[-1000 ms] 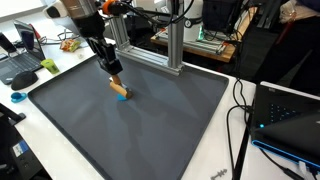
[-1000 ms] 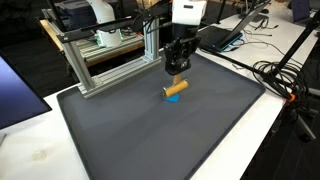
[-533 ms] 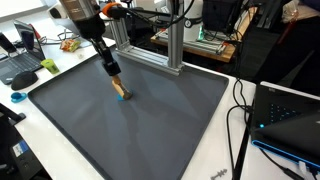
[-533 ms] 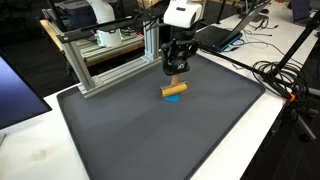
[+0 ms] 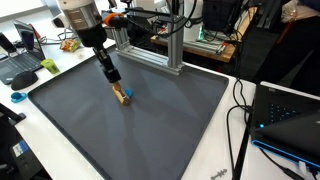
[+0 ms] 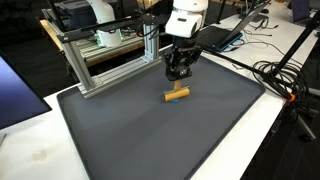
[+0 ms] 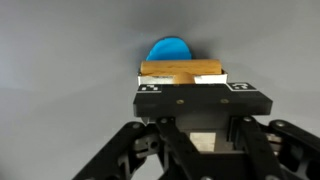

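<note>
Tan wooden cylinder (image 6: 177, 95), one only, is held above the dark mat (image 6: 150, 135) of the desk (image 6: 30, 150), near one blue disc (image 7: 170, 50). One end effector (image 6: 178, 73) holds it; its finger spacing cannot be told.

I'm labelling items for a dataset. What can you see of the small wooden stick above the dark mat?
The wooden stick is a short cylinder with a handle and looks like light tan wood. It is held on its side above the dark mat. In the wrist view a round blue piece shows along its far edge, and I cannot tell whether they touch. The gripper holds the stick.
</note>
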Action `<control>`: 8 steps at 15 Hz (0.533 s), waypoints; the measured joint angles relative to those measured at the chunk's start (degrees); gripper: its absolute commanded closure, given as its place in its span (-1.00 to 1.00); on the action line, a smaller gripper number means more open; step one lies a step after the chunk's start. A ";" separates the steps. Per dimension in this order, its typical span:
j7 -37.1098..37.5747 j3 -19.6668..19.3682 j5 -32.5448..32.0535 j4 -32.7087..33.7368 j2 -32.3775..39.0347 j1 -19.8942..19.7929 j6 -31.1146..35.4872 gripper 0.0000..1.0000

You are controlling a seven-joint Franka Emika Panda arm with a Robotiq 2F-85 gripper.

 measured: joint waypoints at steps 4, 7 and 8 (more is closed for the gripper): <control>1.57 -0.36 -0.07 -0.01 0.01 0.48 -0.22 0.57; 2.20 -0.77 -0.31 0.05 -0.03 1.19 -1.10 0.57; 2.24 -0.86 -0.34 0.13 -0.04 1.44 -1.67 0.57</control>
